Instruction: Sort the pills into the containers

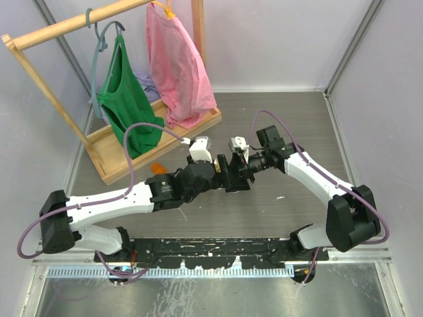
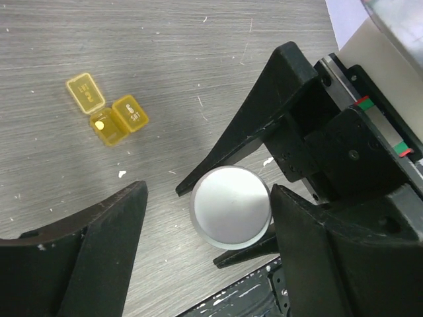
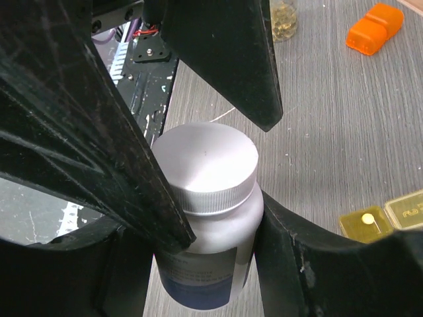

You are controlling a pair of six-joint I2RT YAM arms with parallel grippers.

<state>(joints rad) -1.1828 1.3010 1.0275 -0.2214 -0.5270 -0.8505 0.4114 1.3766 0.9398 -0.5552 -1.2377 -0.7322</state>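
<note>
Gripping bottle body, right gripper clamped tight; left gripper spread astride cap. Pill box at 10 o'clock from cap, one lid up. Risk: off-centre cap pinch twists bottle loose, spilling contents.

Translucent yellow-olive two-cell plastic pill box lying flat on the grey wood-grain tabletop. One square cell is open, its hinged lid folded back flat, holding a single small pale round pill; the adjoining cell is closed.
</note>
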